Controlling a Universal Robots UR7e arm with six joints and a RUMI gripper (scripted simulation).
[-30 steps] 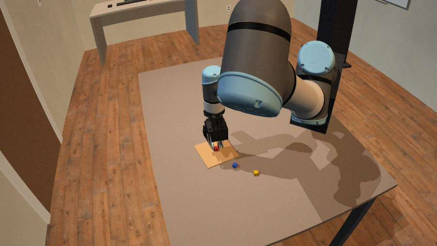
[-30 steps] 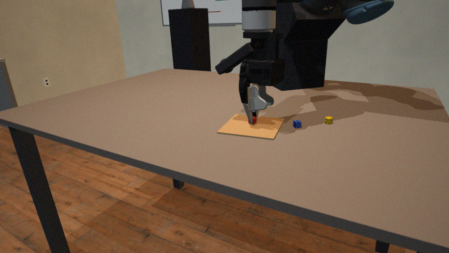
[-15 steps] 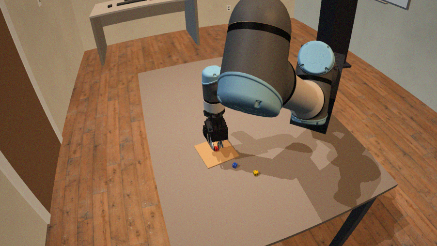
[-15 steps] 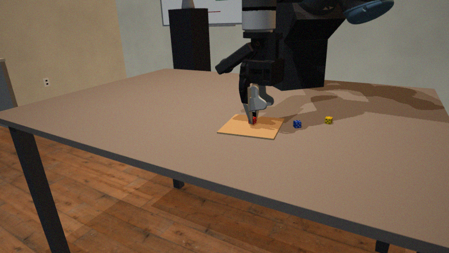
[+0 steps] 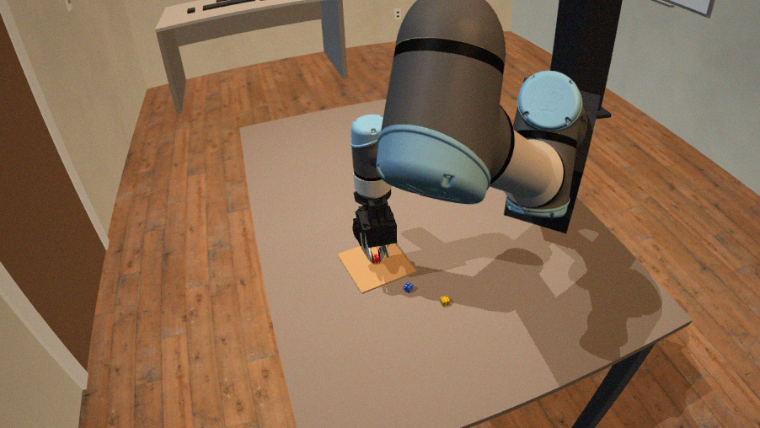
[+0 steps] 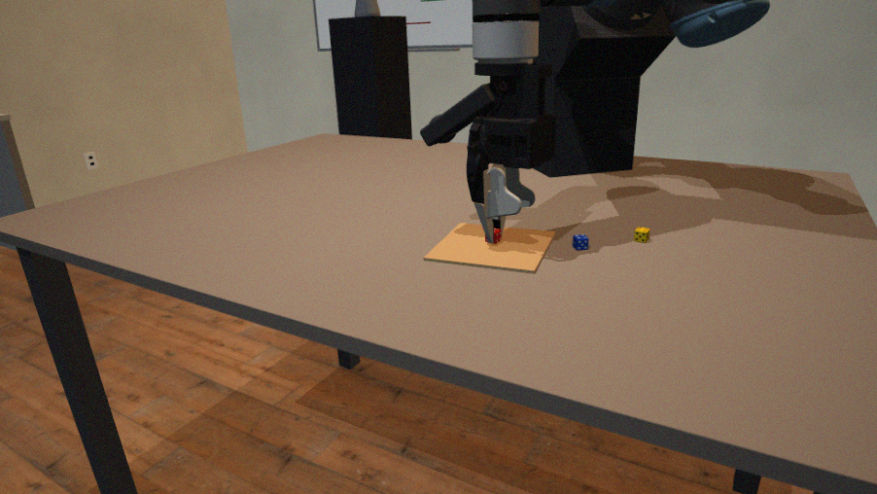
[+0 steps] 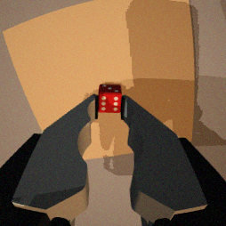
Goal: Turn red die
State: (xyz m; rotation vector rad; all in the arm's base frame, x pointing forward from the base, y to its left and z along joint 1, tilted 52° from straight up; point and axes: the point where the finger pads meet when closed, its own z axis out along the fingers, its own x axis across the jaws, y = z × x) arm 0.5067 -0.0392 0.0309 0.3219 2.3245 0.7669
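My gripper (image 7: pixel 109 97) is shut on the red die (image 7: pixel 109 99), which sits between the fingertips right at the surface of the tan mat (image 7: pixel 107 67). The die's face toward the wrist camera shows six white pips. In the top view the gripper (image 5: pixel 376 257) and the red die (image 5: pixel 376 258) are over the mat (image 5: pixel 376 267); the exterior view shows the red die (image 6: pixel 496 234) low on the mat (image 6: pixel 490 246). I cannot tell whether it touches the mat. The blue die (image 5: pixel 408 286) (image 6: pixel 579 241) rests on the table just off the mat's edge.
A yellow die (image 5: pixel 445 301) (image 6: pixel 641 234) lies on the table beyond the blue one. The arm's large elbow hangs over the table's middle and casts broad shadows. A black pillar (image 6: pixel 369 76) stands behind the table.
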